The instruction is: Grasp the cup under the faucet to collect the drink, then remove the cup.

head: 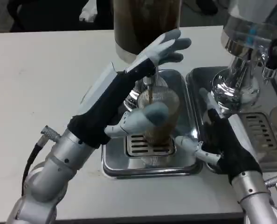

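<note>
Left robot hand hovers open over ribbed cup on drip tray under the faucet; right robot hand beside cup, open, moving.

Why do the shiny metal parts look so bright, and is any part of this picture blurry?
Head view: overhead light glares off the chrome dispenser base and steel drip tray; the left hand looks soft and slightly blurred over the ribbed cup; the background at the top is dim.
</note>
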You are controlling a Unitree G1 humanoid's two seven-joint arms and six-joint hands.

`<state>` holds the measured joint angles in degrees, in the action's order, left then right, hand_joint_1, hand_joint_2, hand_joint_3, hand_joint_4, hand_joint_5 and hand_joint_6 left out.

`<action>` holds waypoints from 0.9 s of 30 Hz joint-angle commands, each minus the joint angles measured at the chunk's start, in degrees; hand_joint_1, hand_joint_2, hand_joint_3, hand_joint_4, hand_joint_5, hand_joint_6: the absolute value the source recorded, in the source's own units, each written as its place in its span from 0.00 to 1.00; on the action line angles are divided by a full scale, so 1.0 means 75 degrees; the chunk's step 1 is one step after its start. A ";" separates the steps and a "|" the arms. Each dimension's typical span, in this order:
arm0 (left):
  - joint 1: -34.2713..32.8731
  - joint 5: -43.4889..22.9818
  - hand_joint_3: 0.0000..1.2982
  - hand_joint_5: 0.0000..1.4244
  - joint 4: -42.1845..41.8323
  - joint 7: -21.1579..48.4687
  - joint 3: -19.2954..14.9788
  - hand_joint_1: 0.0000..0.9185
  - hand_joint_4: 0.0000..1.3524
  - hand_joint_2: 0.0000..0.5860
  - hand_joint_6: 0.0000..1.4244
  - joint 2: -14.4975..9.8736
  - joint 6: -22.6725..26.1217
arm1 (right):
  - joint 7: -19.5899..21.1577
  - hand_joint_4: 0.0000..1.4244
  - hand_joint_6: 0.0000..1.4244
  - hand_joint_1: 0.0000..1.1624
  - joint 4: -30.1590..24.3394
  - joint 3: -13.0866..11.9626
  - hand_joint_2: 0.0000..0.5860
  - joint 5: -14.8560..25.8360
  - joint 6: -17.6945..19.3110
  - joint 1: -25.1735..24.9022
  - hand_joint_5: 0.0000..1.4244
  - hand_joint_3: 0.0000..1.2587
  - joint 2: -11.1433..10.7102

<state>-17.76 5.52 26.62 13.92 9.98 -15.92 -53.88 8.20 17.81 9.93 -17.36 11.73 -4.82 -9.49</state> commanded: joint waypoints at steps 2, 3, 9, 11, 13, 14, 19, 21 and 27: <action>0.0109 0.0347 0.14 0.14 0.0016 0.0176 0.0145 0.00 0.01 0.20 0.08 -0.0072 0.0190 | -0.0008 0.00 0.00 0.57 0.0630 -0.0080 0.36 0.0191 0.0533 -0.0430 0.00 0.00 0.0162; 0.0109 0.0346 0.14 0.14 0.0009 0.0167 0.0128 0.00 0.01 0.20 0.08 -0.0080 0.0199 | 0.0012 0.00 0.00 0.57 0.0721 -0.0069 0.36 0.0180 0.0592 -0.0497 0.00 0.00 0.0191; 0.0141 0.0340 0.15 0.15 -0.0087 0.0153 0.0061 0.00 0.02 0.20 0.08 -0.0093 0.0259 | -0.0014 0.00 0.00 0.58 0.1082 -0.0063 0.36 0.0175 0.0740 -0.0721 0.00 0.00 0.0308; 0.0169 0.0339 0.15 0.15 -0.0118 0.0155 0.0050 0.00 0.02 0.20 0.08 -0.0097 0.0286 | -0.0018 0.00 0.00 0.58 0.1169 -0.0062 0.36 0.0171 0.0775 -0.0777 0.00 0.00 0.0336; 0.0192 0.0341 0.15 0.15 -0.0133 0.0157 0.0046 0.00 0.02 0.20 0.07 -0.0101 0.0302 | -0.0048 0.00 0.00 0.58 0.1248 -0.0056 0.36 0.0184 0.0795 -0.0839 0.00 0.00 0.0354; 0.0205 0.0344 0.15 0.15 -0.0142 0.0156 0.0047 0.00 0.02 0.20 0.07 -0.0100 0.0311 | -0.0064 0.00 0.00 0.58 0.1283 -0.0053 0.36 0.0191 0.0808 -0.0864 0.00 0.00 0.0359; 0.0247 0.0355 0.15 0.15 -0.0191 0.0136 0.0038 0.00 0.02 0.20 0.07 -0.0083 0.0347 | -0.0147 0.00 0.00 0.58 0.1314 -0.0004 0.36 0.0165 0.0816 -0.0904 0.00 0.00 0.0374; 0.0256 0.0364 0.15 0.15 -0.0196 0.0133 0.0043 0.00 0.02 0.20 0.07 -0.0074 0.0358 | -0.0164 0.00 0.00 0.58 0.1312 0.0007 0.36 0.0160 0.0784 -0.0910 0.00 0.00 0.0389; 0.0331 0.0367 0.15 0.15 -0.0300 0.0119 0.0038 0.00 0.02 0.20 0.07 -0.0070 0.0411 | -0.0335 0.00 0.00 0.58 0.0914 0.0041 0.36 0.0164 0.0810 -0.0621 0.00 0.00 0.0327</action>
<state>-16.81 6.75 24.11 13.88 9.41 -16.23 -52.30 6.46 26.58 10.02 -16.47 16.80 -10.61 -7.01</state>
